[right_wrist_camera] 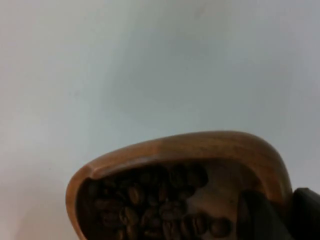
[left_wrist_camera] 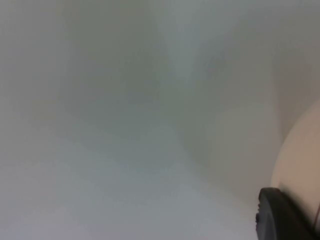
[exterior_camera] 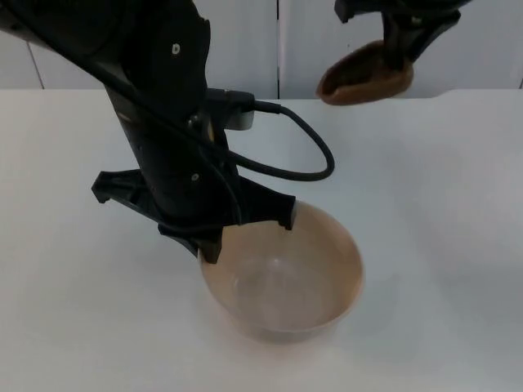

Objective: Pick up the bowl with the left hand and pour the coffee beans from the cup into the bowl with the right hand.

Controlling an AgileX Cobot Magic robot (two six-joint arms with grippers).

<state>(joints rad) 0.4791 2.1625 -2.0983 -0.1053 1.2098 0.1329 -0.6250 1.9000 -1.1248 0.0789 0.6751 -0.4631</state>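
The left claw (exterior_camera: 245, 235) grips the near-left rim of the bowl (exterior_camera: 286, 282), one finger inside the wall and one outside. The bowl is pale beige and sits low over the white desk (exterior_camera: 441, 204), near the middle of its front part; whether it touches the desk or is lifted just clear, I cannot tell. Its inside looks bare. In the left wrist view a black fingertip (left_wrist_camera: 280, 215) lies against the bowl's pale wall (left_wrist_camera: 302, 160).

The right claw (exterior_camera: 400, 53) is clenched on the rim of the cup (exterior_camera: 365, 80), a brown wooden vessel held high near the partition wall (exterior_camera: 245, 49), well apart from the bowl and tilted with its mouth turned toward the left. In the right wrist view the cup (right_wrist_camera: 200, 150) holds dark coffee beans (right_wrist_camera: 150, 210) heaped in its lower part.
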